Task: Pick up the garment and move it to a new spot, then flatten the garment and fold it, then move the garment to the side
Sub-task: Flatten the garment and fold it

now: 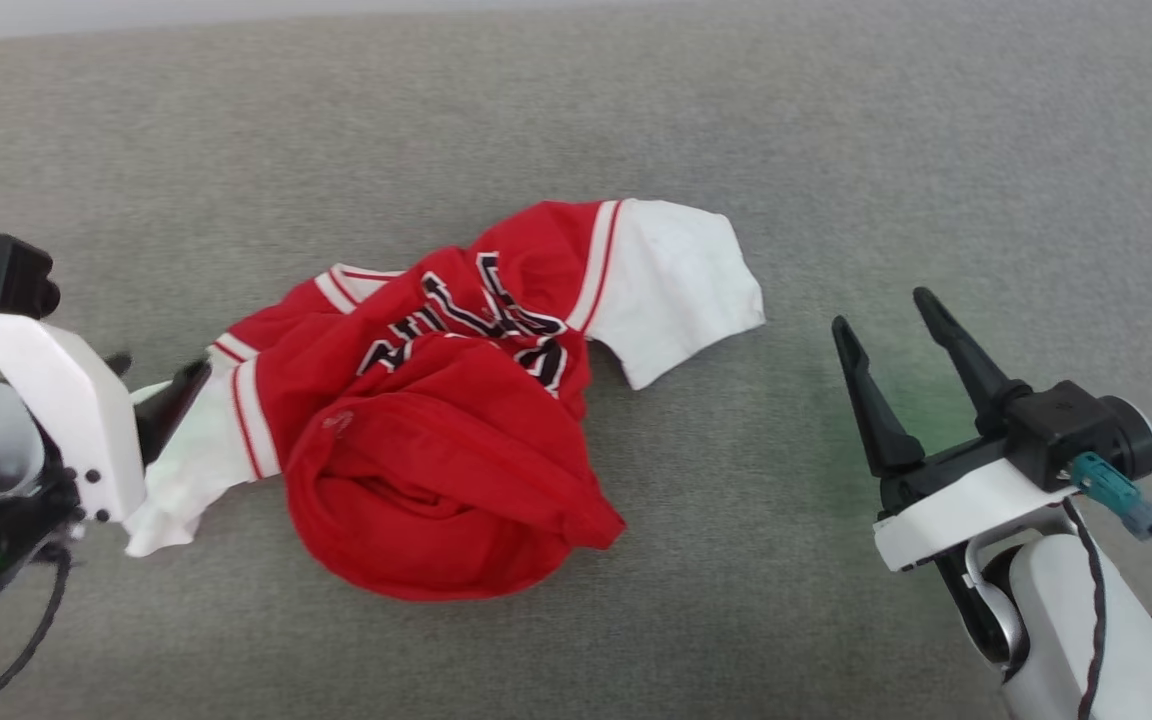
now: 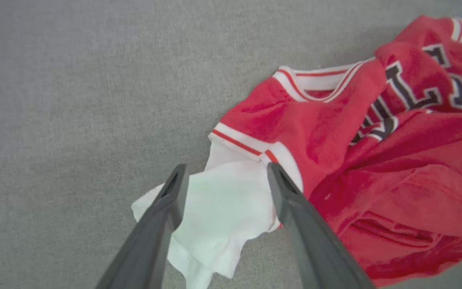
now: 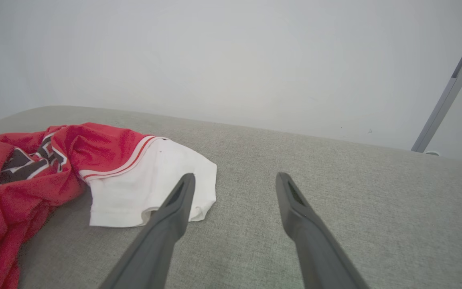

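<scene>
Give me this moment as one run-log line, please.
garment: crumpled on grey surface | left gripper: open over white sleeve | right gripper: open, clear of garment

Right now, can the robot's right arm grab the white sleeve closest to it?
Probably yes. The right gripper is open, and just bare grey surface lies between it and that white sleeve, which is spread out, uncovered.

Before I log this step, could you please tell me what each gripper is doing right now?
Left gripper: open, fingers either side of the white sleeve of the shirt, gripping nothing.
Right gripper: open, empty, clear of the shirt.
</scene>
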You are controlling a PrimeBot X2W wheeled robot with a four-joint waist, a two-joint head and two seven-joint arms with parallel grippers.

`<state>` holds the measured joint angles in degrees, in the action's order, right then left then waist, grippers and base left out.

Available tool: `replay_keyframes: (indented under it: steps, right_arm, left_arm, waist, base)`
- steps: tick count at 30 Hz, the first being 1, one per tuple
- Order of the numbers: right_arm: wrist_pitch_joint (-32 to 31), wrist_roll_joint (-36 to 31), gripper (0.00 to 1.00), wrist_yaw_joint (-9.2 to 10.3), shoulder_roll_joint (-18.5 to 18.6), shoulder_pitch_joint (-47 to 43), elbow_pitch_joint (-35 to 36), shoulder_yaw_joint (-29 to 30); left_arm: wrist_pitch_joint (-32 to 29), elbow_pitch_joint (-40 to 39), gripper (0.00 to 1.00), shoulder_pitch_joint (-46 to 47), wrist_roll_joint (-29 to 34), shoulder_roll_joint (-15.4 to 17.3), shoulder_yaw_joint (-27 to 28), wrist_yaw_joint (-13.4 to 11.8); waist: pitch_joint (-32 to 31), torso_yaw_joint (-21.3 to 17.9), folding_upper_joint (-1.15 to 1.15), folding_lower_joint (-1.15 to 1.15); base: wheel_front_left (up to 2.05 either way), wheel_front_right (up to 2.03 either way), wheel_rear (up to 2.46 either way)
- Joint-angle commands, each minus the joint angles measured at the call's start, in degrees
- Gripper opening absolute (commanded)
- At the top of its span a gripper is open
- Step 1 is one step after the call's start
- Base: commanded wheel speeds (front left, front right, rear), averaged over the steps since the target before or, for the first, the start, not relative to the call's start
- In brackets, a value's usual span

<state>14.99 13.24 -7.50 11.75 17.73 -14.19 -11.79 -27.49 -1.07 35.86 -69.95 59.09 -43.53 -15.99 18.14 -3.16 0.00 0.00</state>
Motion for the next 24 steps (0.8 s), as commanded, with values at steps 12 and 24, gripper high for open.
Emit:
replay_keyframes:
  steps: [12,24]
  right_arm:
    - [-6.16,5.48,1.00,0.02,3.75,4.39,-6.02,-4.79]
    - [-24.51,11.70,1.00,0.02,9.69,11.11,-10.92,-9.52]
  left_arm:
    - [26.05,2.06,1.00,-4.87,10.21,-5.81,2.19,2.24]
    - [42.63,2.51,1.00,-11.88,20.03,-14.18,5.17,-2.04]
  waist:
    - [-3.64,5.93,0.00,0.00]
    - [-5.22,13.18,0.00,0.00]
  base:
    - [0.00,0.00,0.00]
    - [0.00,0.00,0.00]
